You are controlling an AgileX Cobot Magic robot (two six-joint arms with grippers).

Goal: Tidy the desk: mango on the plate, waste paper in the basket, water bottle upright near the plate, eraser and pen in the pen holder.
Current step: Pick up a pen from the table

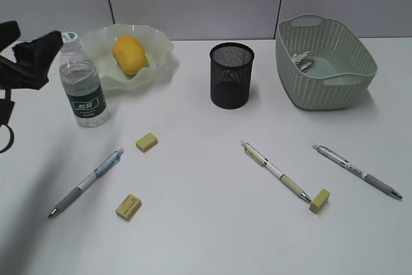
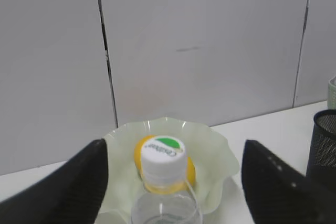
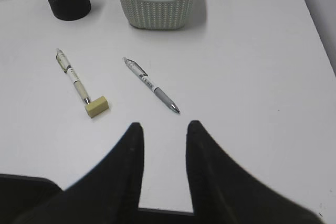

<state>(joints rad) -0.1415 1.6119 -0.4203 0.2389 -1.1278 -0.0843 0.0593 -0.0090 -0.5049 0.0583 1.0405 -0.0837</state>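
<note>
White desk (image 1: 206, 223): your basket (image 1: 325, 62) holds the waste paper (image 1: 302, 60), the plate (image 1: 106, 46) the mango (image 1: 129, 54); the water bottle (image 1: 82, 82) stands beside it, left gripper (image 2: 170, 182) open and clear of it, right gripper (image 3: 164, 145) part-open, empty; pens and erasers remain

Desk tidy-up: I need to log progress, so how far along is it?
Done: mango on the plate, paper in the basket, bottle upright beside the plate. In hand: nothing; the left gripper is clear of the bottle, jaws apart. Left: three pens and three erasers lie on the desk, outside the holder.
</note>
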